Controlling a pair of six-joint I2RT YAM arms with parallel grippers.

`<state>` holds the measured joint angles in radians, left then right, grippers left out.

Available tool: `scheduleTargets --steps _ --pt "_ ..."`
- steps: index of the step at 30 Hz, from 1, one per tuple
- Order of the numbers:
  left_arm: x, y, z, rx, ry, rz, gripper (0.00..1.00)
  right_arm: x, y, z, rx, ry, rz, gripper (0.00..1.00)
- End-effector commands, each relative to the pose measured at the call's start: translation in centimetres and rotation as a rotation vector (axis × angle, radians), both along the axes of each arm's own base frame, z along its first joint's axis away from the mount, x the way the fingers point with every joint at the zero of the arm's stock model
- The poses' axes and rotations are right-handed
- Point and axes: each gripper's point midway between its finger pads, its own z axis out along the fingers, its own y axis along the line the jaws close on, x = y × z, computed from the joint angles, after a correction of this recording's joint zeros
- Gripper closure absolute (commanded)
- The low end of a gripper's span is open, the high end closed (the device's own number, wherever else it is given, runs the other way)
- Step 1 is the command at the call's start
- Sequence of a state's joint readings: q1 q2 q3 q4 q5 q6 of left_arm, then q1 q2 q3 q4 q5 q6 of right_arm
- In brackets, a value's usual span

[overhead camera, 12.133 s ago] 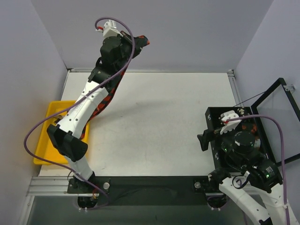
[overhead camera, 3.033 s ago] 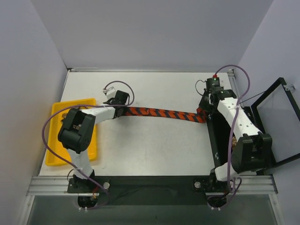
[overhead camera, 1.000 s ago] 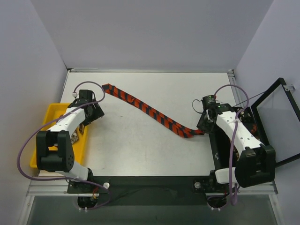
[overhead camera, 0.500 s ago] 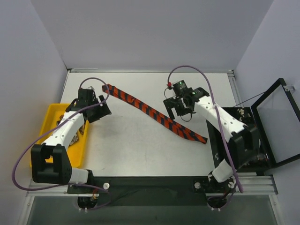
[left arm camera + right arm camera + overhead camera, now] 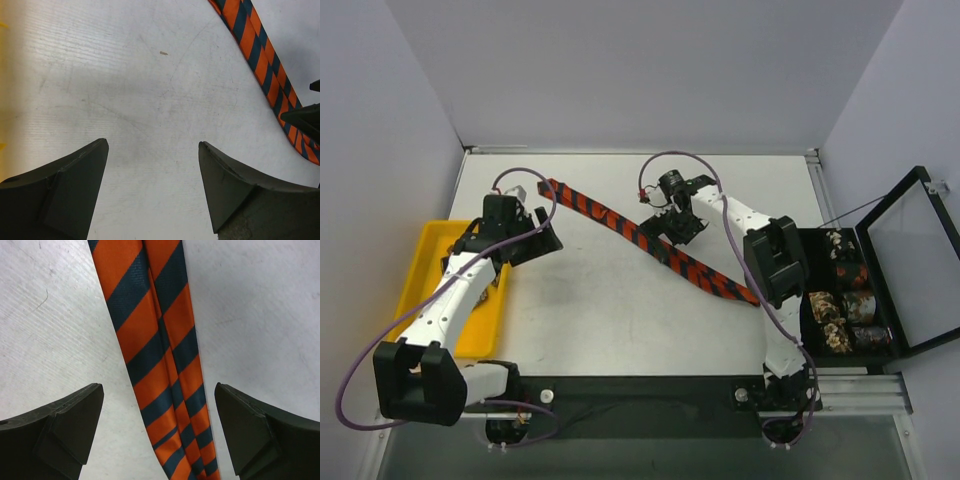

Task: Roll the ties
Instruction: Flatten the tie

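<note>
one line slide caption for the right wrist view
Right gripper open just above the orange-and-dark striped tie, which lies flat on the white table and runs through the gap.

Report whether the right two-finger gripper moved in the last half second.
Yes: the right gripper went left, away from the black box, over the red-orange striped tie.

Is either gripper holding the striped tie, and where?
Neither. The left gripper and right gripper are both open; the striped tie lies free on the table.
</note>
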<state>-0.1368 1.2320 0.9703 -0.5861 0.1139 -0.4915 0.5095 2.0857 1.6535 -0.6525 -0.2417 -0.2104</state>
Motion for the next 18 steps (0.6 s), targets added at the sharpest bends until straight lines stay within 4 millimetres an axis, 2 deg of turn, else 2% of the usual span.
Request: scheduleTargets --steps 1,9,10,12,13,18 --pt "-1.0 -0.4 0.2 0.001 -0.004 -0.035 0.16 -0.2 0.0 -0.8 -0.023 0.044 0.039 0.0" --pt "-1.4 -0.3 0.1 0.009 -0.007 -0.04 0.16 -0.7 -0.6 -3.8 -0.146 0.059 0.063 0.01" --pt "-1.4 -0.3 0.1 0.009 -0.008 -0.04 0.16 -1.0 -0.5 -4.3 -0.157 0.069 0.067 0.07" --pt "-1.6 -0.3 0.1 0.012 -0.009 -0.042 0.16 -1.6 0.1 -4.6 -0.158 0.078 0.084 0.12" --pt "-1.6 -0.3 0.1 0.014 -0.01 -0.043 0.16 -1.9 0.6 -4.5 -0.148 0.081 0.083 0.19" --pt "-1.5 0.2 0.3 0.037 -0.016 -0.039 0.16 -4.4 4.9 -4.1 -0.101 0.096 0.122 0.42"
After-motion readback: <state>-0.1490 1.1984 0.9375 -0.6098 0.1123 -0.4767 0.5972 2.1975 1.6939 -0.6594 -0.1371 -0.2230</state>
